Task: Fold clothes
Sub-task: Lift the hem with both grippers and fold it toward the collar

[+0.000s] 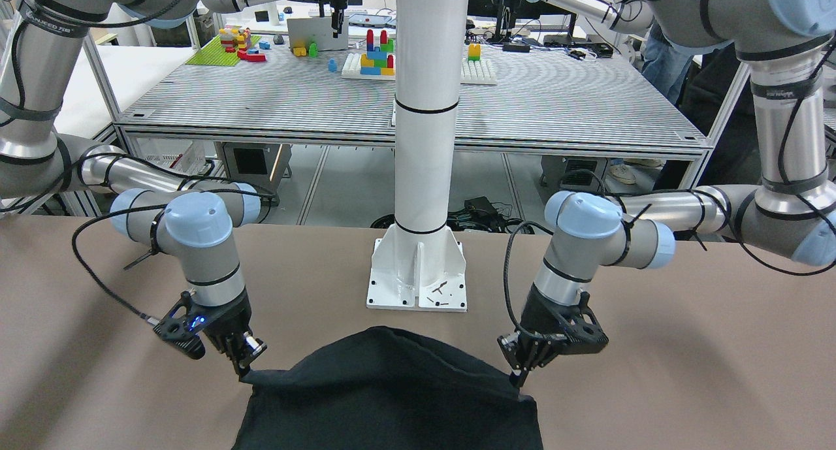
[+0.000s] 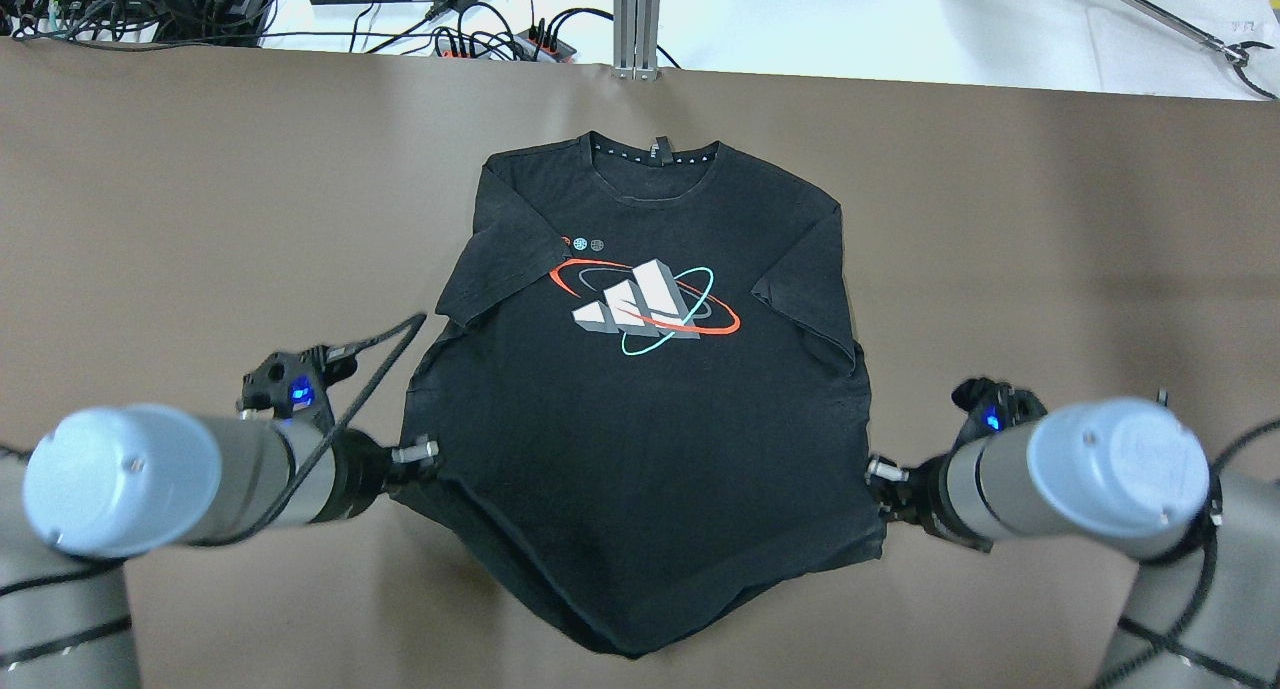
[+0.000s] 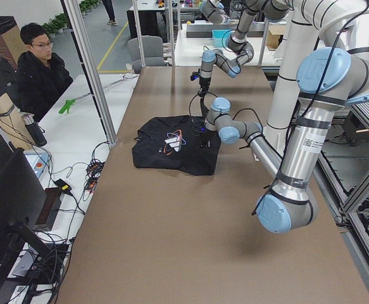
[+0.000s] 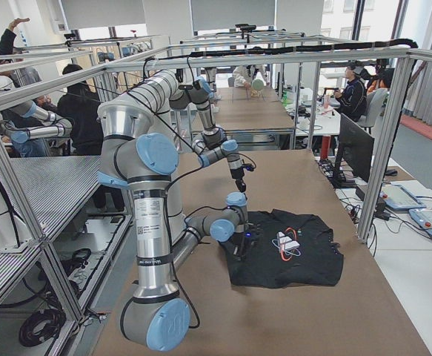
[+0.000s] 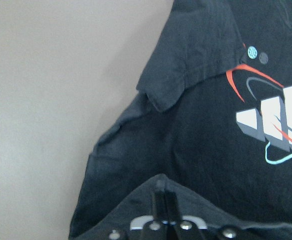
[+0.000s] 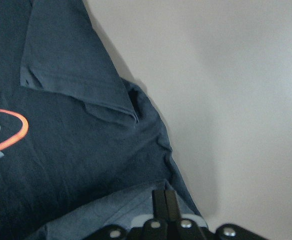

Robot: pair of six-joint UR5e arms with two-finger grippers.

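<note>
1. The left pincer [image 2: 425, 454] has its two fingers pressed together on the left side edge of the black T-shirt [image 2: 640, 419], close to the bottom.
2. The black T-shirt lies front up in the middle of the brown table [image 2: 200, 169]. Its collar [image 2: 655, 169] points away from the robot. Both short sleeves lie tucked in over the shirt's sides.
3. A picture [image 2: 645, 309] of white bars with a red ring and a blue-green ring is on the chest.
4. The bottom hem [image 2: 640, 644] bulges toward the robot in a curve between the two pincers.
5. The right pincer [image 2: 875, 474] has its fingers squeezed together on the shirt's right side edge, close to the bottom.
6. In both wrist views, the shirt's lower part is lifted up at the fingers.
7. Behind the robot, a white basket [image 1: 175, 157] sits under another table. What is in it cannot be seen. Toy blocks [image 1: 375, 55] stand on top of that table.
</note>
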